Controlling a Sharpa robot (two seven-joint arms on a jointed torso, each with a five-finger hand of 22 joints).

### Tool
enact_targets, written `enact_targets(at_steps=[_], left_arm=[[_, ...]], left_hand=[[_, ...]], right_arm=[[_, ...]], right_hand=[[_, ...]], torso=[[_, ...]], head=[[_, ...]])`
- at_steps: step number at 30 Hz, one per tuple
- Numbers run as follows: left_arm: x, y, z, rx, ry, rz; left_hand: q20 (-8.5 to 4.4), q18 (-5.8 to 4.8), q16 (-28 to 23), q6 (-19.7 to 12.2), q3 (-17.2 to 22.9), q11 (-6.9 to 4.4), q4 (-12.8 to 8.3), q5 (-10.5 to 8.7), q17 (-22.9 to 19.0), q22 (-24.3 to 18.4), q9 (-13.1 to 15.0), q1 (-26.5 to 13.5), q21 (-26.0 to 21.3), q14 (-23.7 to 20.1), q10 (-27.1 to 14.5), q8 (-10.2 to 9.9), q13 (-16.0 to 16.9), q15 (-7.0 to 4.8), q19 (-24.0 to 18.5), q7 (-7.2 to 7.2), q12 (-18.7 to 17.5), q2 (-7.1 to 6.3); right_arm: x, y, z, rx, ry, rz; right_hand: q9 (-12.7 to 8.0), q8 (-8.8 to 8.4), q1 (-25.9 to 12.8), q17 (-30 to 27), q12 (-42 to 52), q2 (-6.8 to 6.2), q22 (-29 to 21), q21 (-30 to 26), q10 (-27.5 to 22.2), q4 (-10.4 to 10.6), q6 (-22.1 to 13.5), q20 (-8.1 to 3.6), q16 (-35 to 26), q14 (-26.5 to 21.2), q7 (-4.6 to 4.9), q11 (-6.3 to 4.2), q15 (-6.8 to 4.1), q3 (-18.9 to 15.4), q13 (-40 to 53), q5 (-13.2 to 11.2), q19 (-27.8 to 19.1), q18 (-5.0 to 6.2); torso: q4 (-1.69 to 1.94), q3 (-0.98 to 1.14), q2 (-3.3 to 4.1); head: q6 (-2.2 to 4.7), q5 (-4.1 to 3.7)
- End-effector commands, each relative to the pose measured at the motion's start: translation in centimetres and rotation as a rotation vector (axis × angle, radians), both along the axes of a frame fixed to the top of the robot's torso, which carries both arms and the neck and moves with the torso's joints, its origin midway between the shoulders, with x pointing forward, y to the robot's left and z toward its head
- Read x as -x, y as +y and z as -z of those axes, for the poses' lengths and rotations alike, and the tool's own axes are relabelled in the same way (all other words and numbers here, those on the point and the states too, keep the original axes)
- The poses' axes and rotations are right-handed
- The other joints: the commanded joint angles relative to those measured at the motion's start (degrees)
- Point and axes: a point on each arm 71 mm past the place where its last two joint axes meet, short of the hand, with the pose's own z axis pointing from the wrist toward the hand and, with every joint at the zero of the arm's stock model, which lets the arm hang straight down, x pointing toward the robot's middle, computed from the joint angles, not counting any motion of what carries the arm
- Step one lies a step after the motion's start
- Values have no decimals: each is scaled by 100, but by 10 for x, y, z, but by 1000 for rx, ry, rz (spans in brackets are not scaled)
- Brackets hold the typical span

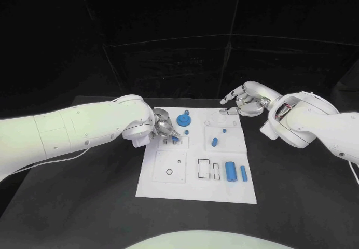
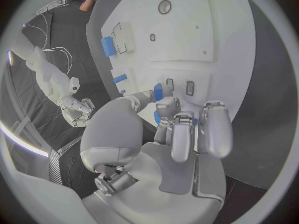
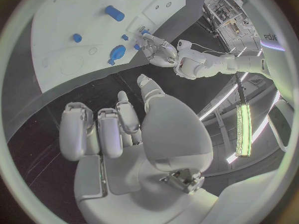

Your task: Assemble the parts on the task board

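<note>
Left hand (image 1: 164, 129) sits over the left edge of the task board (image 1: 196, 187), thumb and a finger pinching a small blue part (image 2: 158, 91) just above the board, beside two small rectangular slots (image 2: 190, 87). Looks like the insertion step: next move calls for lining the part up with a slot and pressing down straight.

Mid-board: blue round part (image 1: 185, 122) near the far edge, small blue peg (image 1: 214, 141) below it, two blue cylinders (image 1: 236, 171) lying side by side toward the near right.

Right hand (image 1: 247, 99) hovers off the board's far right corner above the surface, fingers loosely curled, apart, holding nothing.
</note>
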Motion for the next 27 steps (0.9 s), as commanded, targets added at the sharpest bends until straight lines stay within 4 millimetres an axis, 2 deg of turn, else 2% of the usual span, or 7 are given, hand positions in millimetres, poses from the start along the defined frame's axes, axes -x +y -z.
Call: enact_targets(at_steps=[1, 16, 27], left_arm=[[-1, 0, -4, 32, -56, -28], [0, 0, -2, -45, -128, -2], [4, -3, 6, -91, -102, 32]], left_hand=[[19, -40, 18, -33, 1005, 15, -957, 40, 1509, 14, 11, -48, 21, 595, 45, 30, 12, -1, 39, -22, 37, 0], [15, -48, 18, -31, 1047, 9, -997, 65, 1509, 57, 28, -78, 49, 595, 60, 59, 15, -6, 56, -28, 46, -20], [14, -52, 18, -30, 1051, 8, -1005, 66, 1509, 73, 31, -83, 59, 595, 65, 65, 18, -7, 62, -29, 51, -25]], right_arm=[[0, 0, -1, 5, 1, -5], [0, -1, -1, 4, -1, -3], [0, -1, -2, -1, -9, -3]], right_hand=[[9, 40, -10, 138, -15, 27, -5, -34, -5, 2, 12, -33, -23, 284, -44, -30, -34, -36, -5, 27, -20, 56], [9, 40, -10, 138, -15, 27, -5, -34, -5, 2, 12, -33, -23, 284, -44, -30, -34, -36, -5, 27, -20, 56], [9, 42, -11, 125, -39, 27, -13, -39, -22, 7, 11, -34, -32, 281, -44, -30, -35, -43, -27, 36, -23, 57]], torso=[[-3, -1, 2], [-13, -7, 5], [-10, -6, 3]], head=[[-2, 17], [-38, 54], [-42, 59]])
